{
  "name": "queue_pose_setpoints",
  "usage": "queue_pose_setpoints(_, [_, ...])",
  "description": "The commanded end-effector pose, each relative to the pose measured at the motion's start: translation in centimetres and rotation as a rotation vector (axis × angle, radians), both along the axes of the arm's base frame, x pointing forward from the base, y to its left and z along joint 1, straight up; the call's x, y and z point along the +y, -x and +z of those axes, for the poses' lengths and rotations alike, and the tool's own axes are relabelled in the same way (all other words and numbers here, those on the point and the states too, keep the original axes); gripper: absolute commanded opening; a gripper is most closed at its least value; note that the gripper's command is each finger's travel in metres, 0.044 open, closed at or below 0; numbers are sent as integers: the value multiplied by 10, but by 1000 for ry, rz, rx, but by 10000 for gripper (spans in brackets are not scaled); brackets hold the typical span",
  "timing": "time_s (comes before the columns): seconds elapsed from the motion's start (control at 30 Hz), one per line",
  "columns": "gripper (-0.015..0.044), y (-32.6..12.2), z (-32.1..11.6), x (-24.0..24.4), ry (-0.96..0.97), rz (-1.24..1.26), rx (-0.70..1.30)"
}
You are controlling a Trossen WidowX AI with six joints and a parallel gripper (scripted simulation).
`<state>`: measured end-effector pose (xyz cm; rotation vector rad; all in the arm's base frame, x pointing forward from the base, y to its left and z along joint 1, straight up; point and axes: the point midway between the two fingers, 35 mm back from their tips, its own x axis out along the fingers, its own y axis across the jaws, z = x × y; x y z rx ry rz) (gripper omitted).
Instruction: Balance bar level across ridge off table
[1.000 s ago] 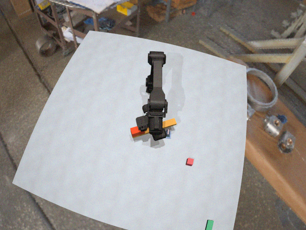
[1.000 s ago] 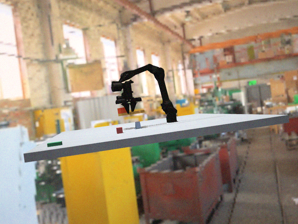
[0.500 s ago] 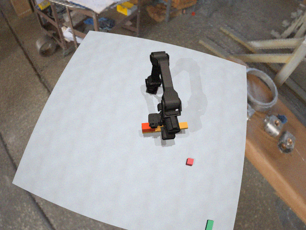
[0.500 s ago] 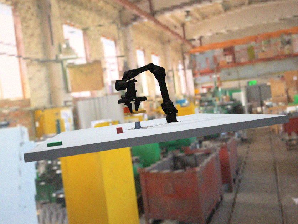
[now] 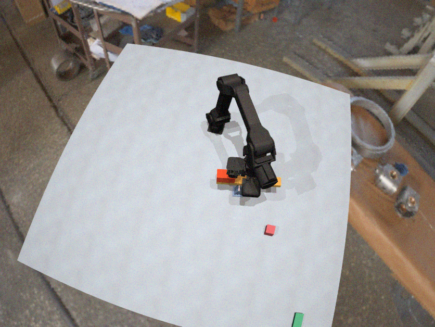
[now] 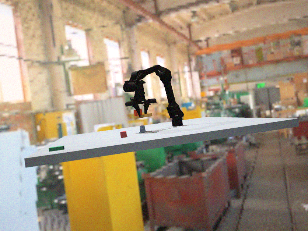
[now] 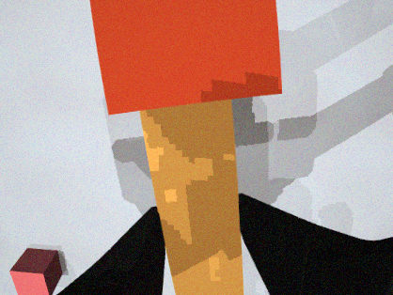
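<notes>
Fingers [image 6: 140, 111] grip bar [image 6: 145, 115] above ridge [image 6: 142, 128].

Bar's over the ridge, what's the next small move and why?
Probably lower straight down. The pincer is shut on the bar, which hangs roughly level above the ridge with a clear gap in the exterior view; release only once it rests there.
</notes>
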<state>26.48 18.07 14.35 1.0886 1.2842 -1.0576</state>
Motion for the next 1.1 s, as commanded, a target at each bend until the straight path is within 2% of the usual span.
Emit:
queue_pose_setpoints(0.0, [0, -2, 1, 3, -5, -23, -6])
queue_pose_setpoints(1.07, [0, -4, -41, 5, -5, -27, -6])
